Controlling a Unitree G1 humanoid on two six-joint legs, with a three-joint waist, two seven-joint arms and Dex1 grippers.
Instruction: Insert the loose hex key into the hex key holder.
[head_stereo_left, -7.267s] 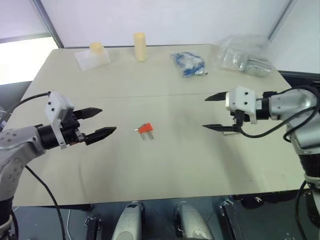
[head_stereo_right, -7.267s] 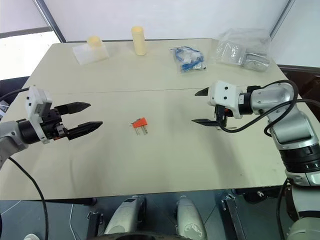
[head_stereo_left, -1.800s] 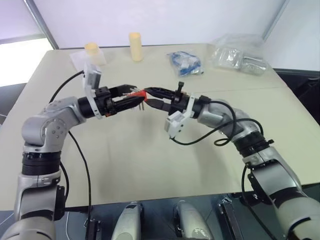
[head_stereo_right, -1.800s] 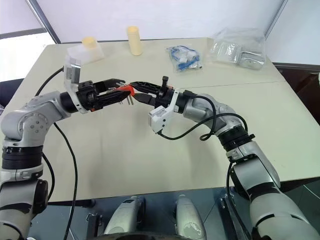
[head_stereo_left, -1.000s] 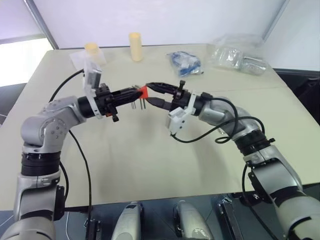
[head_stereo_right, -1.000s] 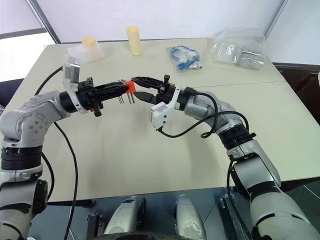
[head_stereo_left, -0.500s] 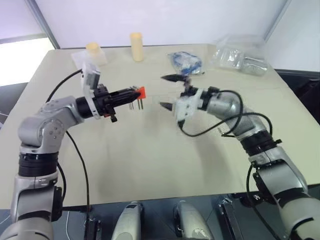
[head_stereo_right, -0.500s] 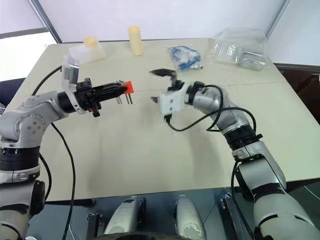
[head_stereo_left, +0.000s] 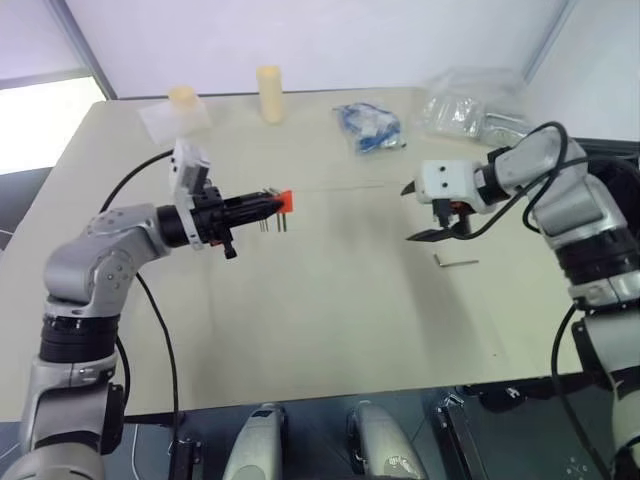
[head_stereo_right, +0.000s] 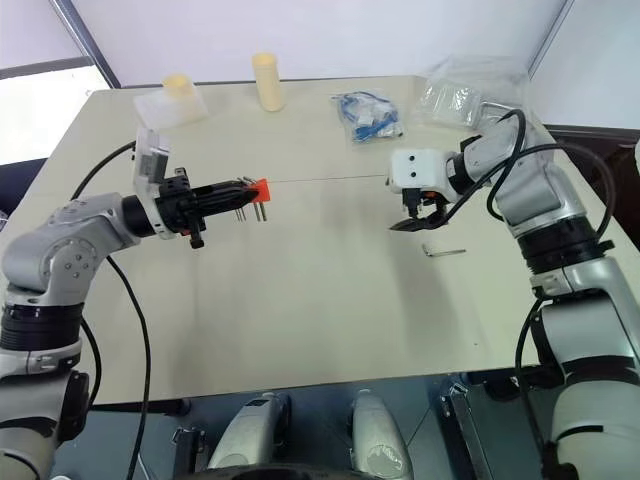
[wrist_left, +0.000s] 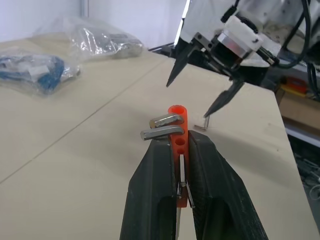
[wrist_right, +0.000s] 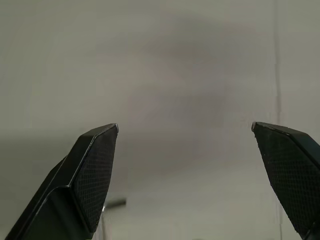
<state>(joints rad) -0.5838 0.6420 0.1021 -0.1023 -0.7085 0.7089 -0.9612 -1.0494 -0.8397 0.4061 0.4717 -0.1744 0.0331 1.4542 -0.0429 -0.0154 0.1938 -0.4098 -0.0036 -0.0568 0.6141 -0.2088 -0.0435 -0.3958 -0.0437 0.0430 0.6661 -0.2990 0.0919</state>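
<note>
The loose hex key (head_stereo_left: 455, 262) lies flat on the beige table (head_stereo_left: 330, 330), right of centre and toward the near half, just beside and below the right gripper (head_stereo_left: 420, 213), which hangs over it with its two black fingers spread wide and nothing between them. The left gripper (head_stereo_left: 262, 205) is clenched on the hex key holder (head_stereo_left: 283, 200), holding the red-orange block up off the table left of centre, its few short keys sticking out. I judge the loose key light, stiff and slick: a thin L-shaped metal rod that sits almost flush with the tabletop and is likely to skate or pivot if one finger nudges it first. The long leg looks the better place to pinch, near the bend, leaving the end free for the holder's hole. The table is smooth, matt and seamed across its middle. At its far edge stand two pale cylinders (head_stereo_left: 268, 93), a blue-filled bag (head_stereo_left: 370, 128) and clear plastic bags (head_stereo_left: 470, 110), with a white wall behind
</note>
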